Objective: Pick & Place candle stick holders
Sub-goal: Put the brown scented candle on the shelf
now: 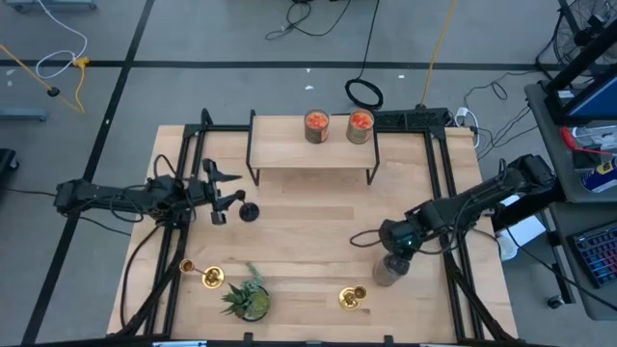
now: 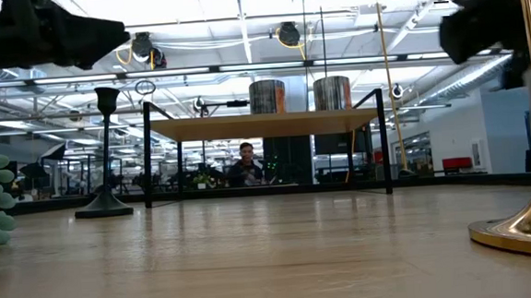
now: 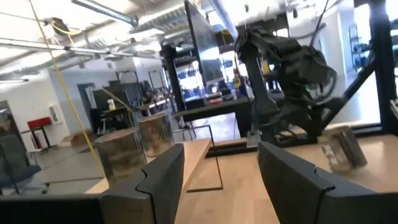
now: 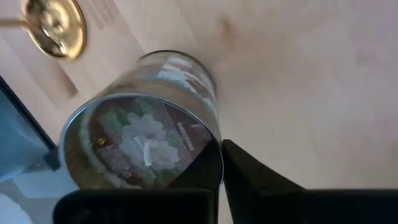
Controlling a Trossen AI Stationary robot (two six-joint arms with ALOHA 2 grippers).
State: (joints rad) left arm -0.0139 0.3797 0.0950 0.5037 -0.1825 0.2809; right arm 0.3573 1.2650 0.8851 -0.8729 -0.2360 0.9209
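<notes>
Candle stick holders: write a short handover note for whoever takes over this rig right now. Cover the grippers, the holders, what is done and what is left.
Left gripper: open, empty, at the table's left, close to the black holder.
Right gripper: low over the grey jar, closed on its rim.
Gold holders: one front left beside the plant, one front centre-right.
Done: nothing visible; no holder is in a gripper, and the shelf carries only two orange jars.
Left: pick and place all three holders.
</notes>
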